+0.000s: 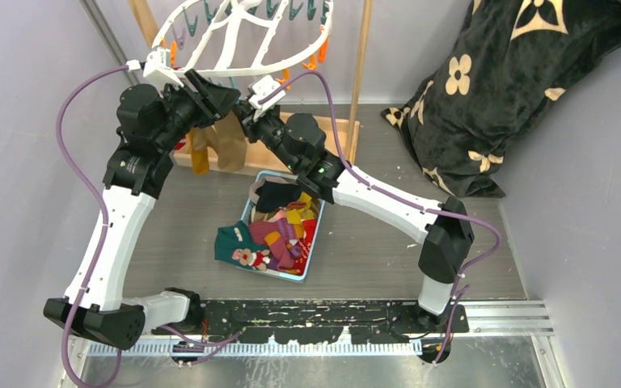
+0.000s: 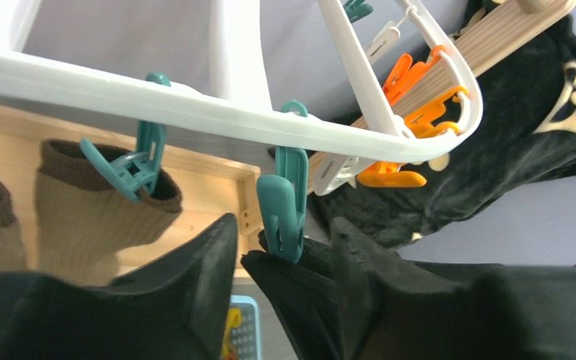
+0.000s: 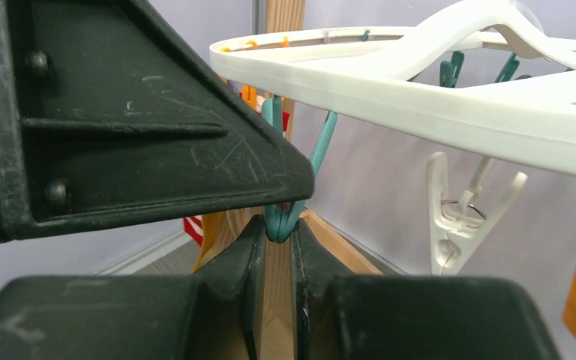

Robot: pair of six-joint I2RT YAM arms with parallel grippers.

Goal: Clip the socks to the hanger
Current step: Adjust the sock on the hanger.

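grey tabletop (image 1: 170, 234) between pale lilac walls; wooden stand (image 1: 361, 73) at the far side.

hidden or unclear: hanger (image 1: 234, 36) is cut off by the top edge of the overhead view. left hand (image 1: 225, 99) and right hand (image 1: 242, 109) overlap under its near rim there, so their fingertips cannot be told apart. socks (image 1: 279, 234) are heaped in a blue basket (image 1: 301, 276), the lower ones covered. black patterned blanket (image 1: 493, 97) is cut off at the right corner. in the right wrist view the left hand fills the upper left and blocks most of the stand.

position: hanger rim sits directly above both hands. teal clip (image 2: 281, 202) hangs from the rim down between the left hand's fingers (image 2: 195, 277). tan sock (image 2: 97, 217) is pegged on a second clip (image 2: 131, 169) just to the left. the basket is below, well apart from both hands.

left hand: fingers partly apart, one on each side of the teal clip, gripping nothing visible.

right hand: fingers (image 3: 244, 255) narrow, pinched on the lower tip of the teal clip.
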